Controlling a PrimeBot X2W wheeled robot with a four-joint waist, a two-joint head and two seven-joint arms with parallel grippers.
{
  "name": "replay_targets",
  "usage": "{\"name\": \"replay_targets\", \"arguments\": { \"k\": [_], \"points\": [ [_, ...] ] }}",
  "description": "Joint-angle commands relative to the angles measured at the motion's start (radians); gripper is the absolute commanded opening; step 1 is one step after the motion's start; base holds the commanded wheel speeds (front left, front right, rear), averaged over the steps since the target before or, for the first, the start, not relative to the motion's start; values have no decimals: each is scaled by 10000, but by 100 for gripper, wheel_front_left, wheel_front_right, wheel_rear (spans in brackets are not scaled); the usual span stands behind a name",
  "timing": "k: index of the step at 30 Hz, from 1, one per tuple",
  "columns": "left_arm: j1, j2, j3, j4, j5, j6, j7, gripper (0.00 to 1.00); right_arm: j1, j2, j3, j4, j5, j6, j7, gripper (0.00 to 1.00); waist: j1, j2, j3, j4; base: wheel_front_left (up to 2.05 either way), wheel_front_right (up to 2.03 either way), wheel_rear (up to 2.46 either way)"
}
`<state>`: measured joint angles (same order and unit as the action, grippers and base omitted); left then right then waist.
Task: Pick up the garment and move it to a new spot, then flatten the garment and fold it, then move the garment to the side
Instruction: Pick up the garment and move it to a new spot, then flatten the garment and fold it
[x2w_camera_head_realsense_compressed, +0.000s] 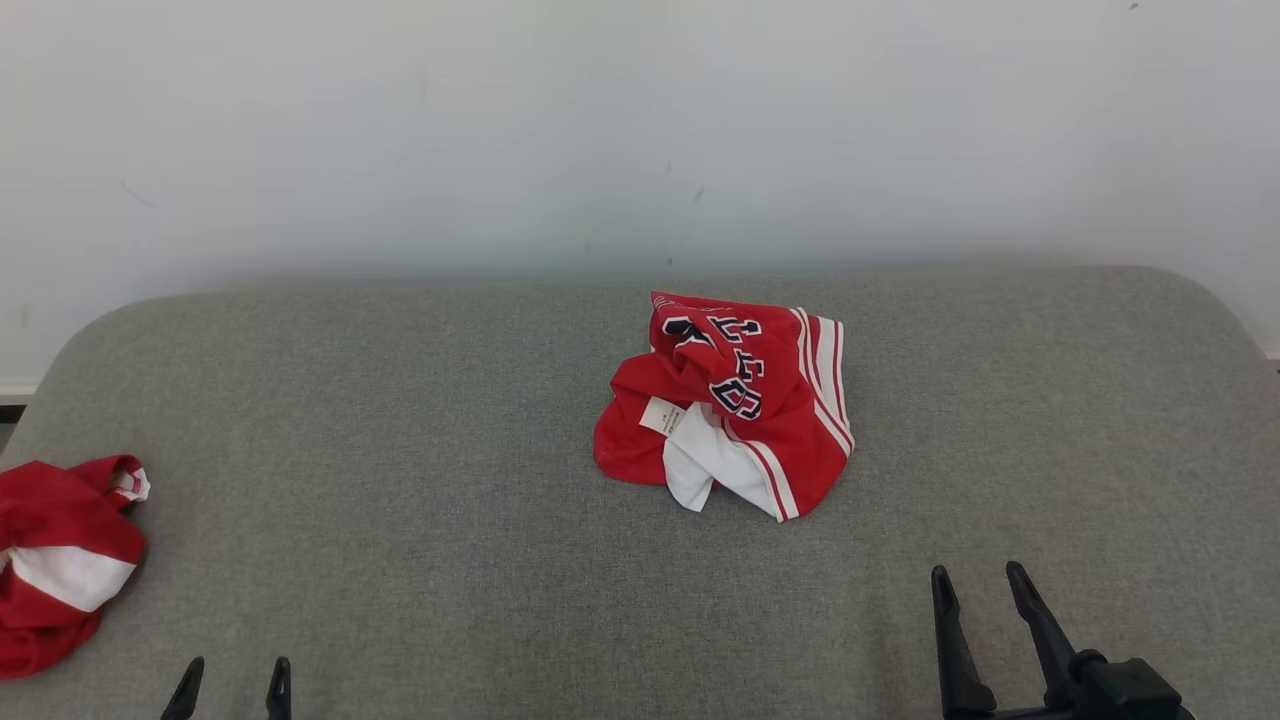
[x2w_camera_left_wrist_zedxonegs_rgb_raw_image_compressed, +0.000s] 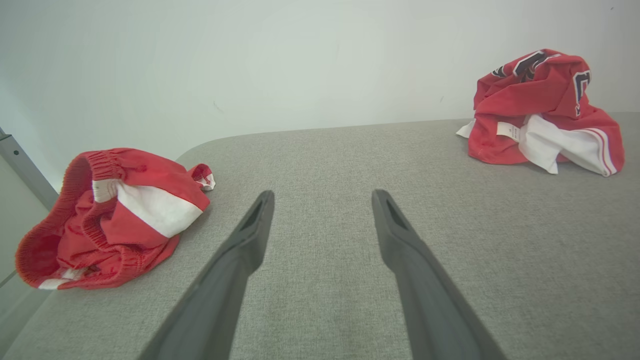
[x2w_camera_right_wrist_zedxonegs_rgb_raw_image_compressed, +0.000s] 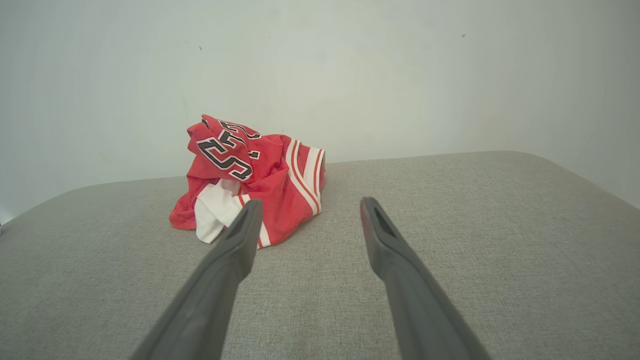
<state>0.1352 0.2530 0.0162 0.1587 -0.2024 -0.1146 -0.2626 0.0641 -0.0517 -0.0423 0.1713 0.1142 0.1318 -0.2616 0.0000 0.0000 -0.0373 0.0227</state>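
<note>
A crumpled red garment (x2w_camera_head_realsense_compressed: 725, 405) with white stripes, dark letters and a white label lies bunched near the middle of the grey padded table (x2w_camera_head_realsense_compressed: 400, 420). From the left wrist it sits at the far right, garment (x2w_camera_left_wrist_zedxonegs_rgb_raw_image_compressed: 542, 112); from the right wrist it lies just ahead and left, garment (x2w_camera_right_wrist_zedxonegs_rgb_raw_image_compressed: 250, 177). My right gripper (x2w_camera_head_realsense_compressed: 978, 585) stands open at the lower right, short of the garment, nothing between its fingers. My left gripper (x2w_camera_head_realsense_compressed: 235, 675) stands open at the bottom left edge, likewise empty. Each wrist view looks along its own spread fingers, left gripper (x2w_camera_left_wrist_zedxonegs_rgb_raw_image_compressed: 322, 197) and right gripper (x2w_camera_right_wrist_zedxonegs_rgb_raw_image_compressed: 310, 205).
A second red and white piece of clothing (x2w_camera_head_realsense_compressed: 60, 555) lies heaped at the table's left edge, also clothing (x2w_camera_left_wrist_zedxonegs_rgb_raw_image_compressed: 110, 215) in the left wrist view. A pale wall (x2w_camera_head_realsense_compressed: 640, 130) rises right behind the table. The table's corners are rounded.
</note>
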Motion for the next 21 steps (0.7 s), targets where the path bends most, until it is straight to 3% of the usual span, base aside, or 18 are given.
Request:
{"name": "replay_targets", "arguments": {
  "k": [1,21],
  "points": [
    [-54,21,29,40,113,-26,-33,100,82,27,2,29,8,-22,-50,100,0,0,2,0,0,0,0],
    [-154,-29,156,136,191,-92,-34,100,0,27,33,141,30,-22,-50,100,0,0,17,-14,0,0,0]
  ]
}}
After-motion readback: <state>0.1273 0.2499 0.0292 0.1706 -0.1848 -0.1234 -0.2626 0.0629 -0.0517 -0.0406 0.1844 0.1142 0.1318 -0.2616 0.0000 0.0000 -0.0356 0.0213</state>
